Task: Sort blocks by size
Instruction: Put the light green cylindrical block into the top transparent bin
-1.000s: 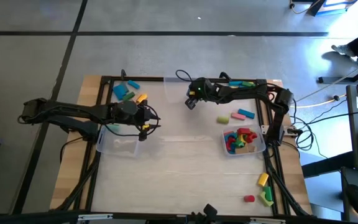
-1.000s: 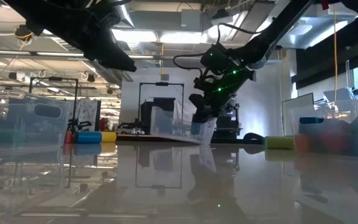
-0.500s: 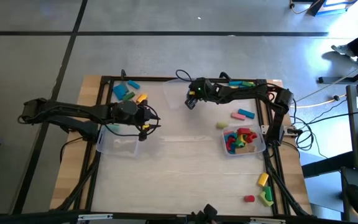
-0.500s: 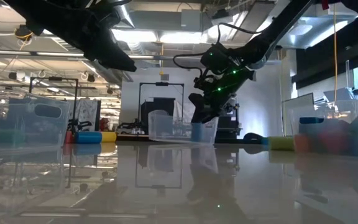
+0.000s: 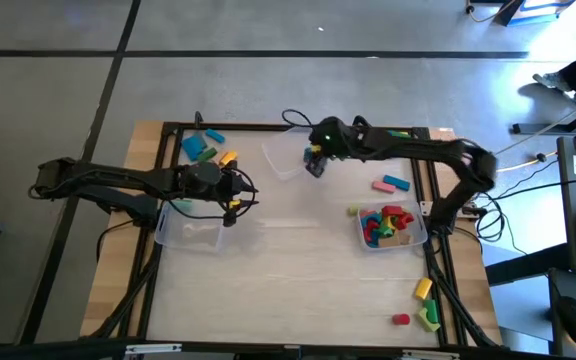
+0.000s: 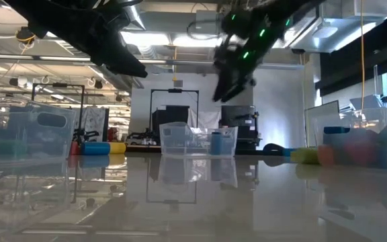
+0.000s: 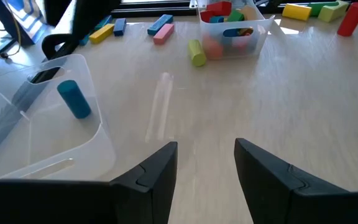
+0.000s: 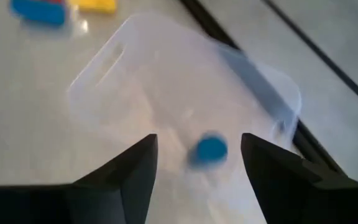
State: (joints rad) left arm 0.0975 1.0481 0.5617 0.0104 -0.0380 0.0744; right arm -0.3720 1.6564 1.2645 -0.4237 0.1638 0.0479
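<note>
My right pincer [image 5: 314, 166] hangs with its fingers spread and nothing between them, above the small clear plastic bin [image 5: 283, 160] at the far middle of the pale tabletop [image 5: 288, 270]. In the right wrist view the short blue cylinder [image 8: 211, 149] stands in that bin directly below my open fingers; I judge I hang there because this is the drop spot for the short pieces. That view blurs the cylinder, so I read its pose from the left wrist view, where it [image 7: 74, 99] stands on its end near the bin wall [image 7: 89, 81], long axis upright.

My left pincer [image 5: 234, 205] waits, fingers apart and empty, above bare tabletop just to the right of the second clear bin [image 5: 190, 232] at the left side.

The other blocks are grouped. A third clear bin [image 5: 418, 232] at the right holds a heap of red, blue and green chunks [image 5: 386, 222], with a small yellow-green cylinder [image 5: 352, 211] just beside it. A pink bar [image 5: 379, 184] and a blue bar [image 5: 397, 183] lie near each other, their long axes running roughly left-to-right in the high view. More loose blocks sit at the far left [image 5: 204, 146] and the near right [image 5: 423, 303].
</note>
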